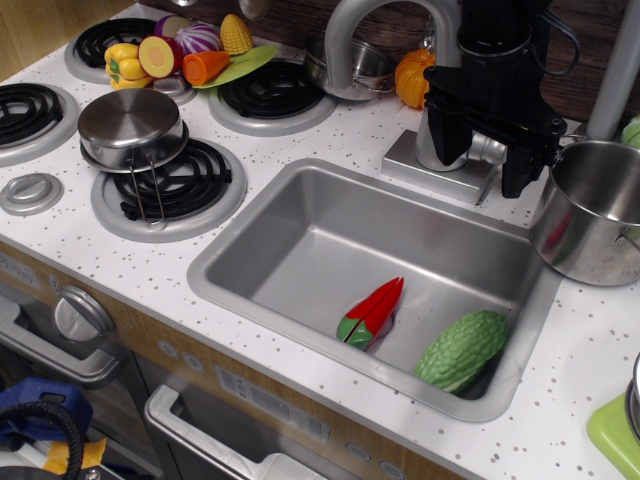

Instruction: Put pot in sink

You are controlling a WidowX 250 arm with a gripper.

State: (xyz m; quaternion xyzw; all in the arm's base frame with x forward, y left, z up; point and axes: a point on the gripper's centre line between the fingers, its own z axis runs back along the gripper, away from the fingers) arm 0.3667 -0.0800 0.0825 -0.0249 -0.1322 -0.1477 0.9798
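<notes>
While the big grey sink point(300, 250) filled the middle of the frame, the shiny pot point(592, 215) sat outside it on the white counter point(90, 255), at the right edge, just beside the sink's right rim. So the pot was not in the sink yet.

The black gripper point(480, 160) hung in the upper right, just left of the pot and in front of the curved tap point(385, 30). Its two fingers pointed down with a wide gap between them, and they held nothing.

An upturned pan point(130, 125) rested on a burner point(170, 185) in the left of the frame. Inside the sink, at the lower right, lay a bumpy green vegetable point(462, 350) and, just left of it, a red chili pepper point(372, 312).

Things could have gone wrong from there. The pot's side looked smooth and slippery, so I think a weak pinch on its rim could have let it slide or tip. If it came down at the right end of the sink, it could have landed on the green vegetable and sat crooked. The tap was close too, so the gripper might have bumped it.
</notes>
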